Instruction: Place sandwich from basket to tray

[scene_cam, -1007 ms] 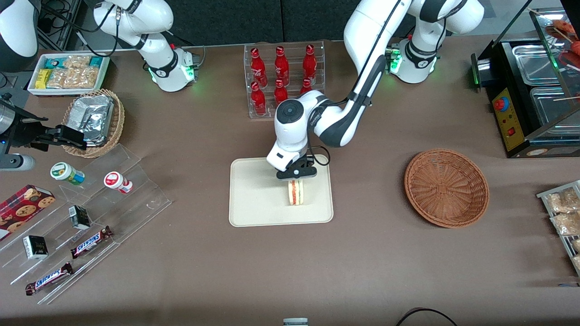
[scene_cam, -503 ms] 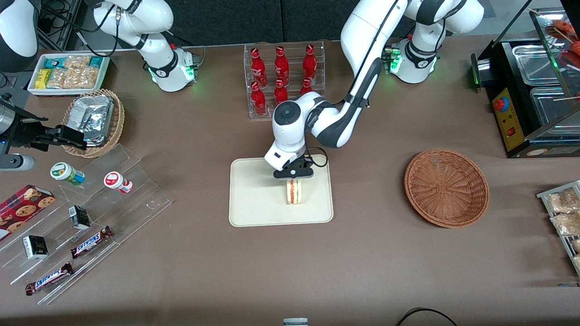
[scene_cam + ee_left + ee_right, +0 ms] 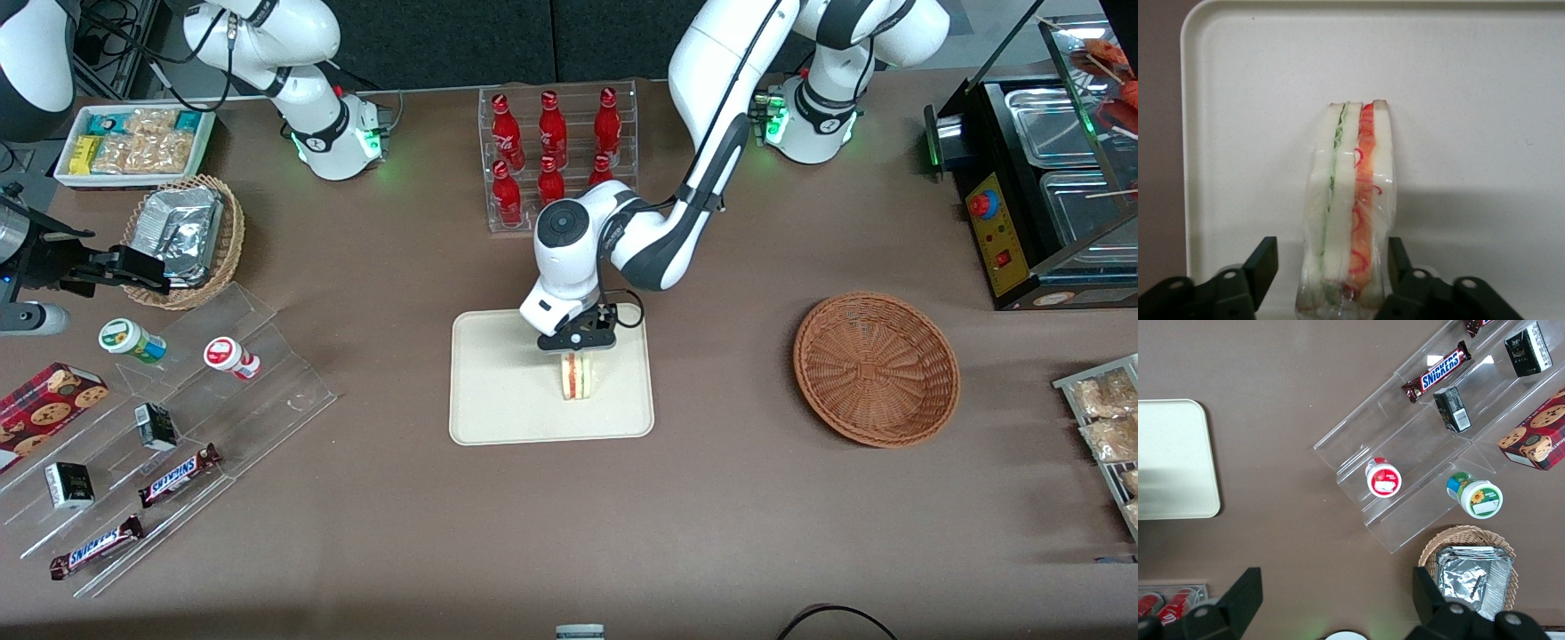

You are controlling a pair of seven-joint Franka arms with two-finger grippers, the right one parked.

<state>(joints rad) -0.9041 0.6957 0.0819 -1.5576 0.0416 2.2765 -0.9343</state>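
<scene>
Cream plastic is what you see under the sandwich (image 3: pixel 578 377) now: it stands on its edge on the tray (image 3: pixel 498 391), in the part of the tray that is toward the working arm's end, with its filling edge facing up to the front camera. The basket (image 3: pixel 876 368) lies well apart, toward the working arm's end of the table, and there is nothing in it.

The gripper (image 3: pixel 576 341) is directly over the end of the sandwich that is farther from the front camera. In the wrist view the gripper (image 3: pixel 1328 280) has its two fingers (image 3: pixel 1262 263) one on each side of the wedge. One finger stands clearly away from the wrapped bread, with bare tray showing between them; the second finger is just beside the wrap, perhaps touching it. So I judge the jaws are released and not squeezing, and the sandwich (image 3: pixel 1350 207) carries its own weight on the tray (image 3: pixel 1471 100).

The relation you should watch is this: the long axis of the sandwich runs straight out from between the fingers, and the bread faces are parallel to the finger pads. A straight lift upward should therefore clear it without dragging. The wedge is narrow and tall on its edge, so if the near finger catches the wrap, it could fall on its side
</scene>
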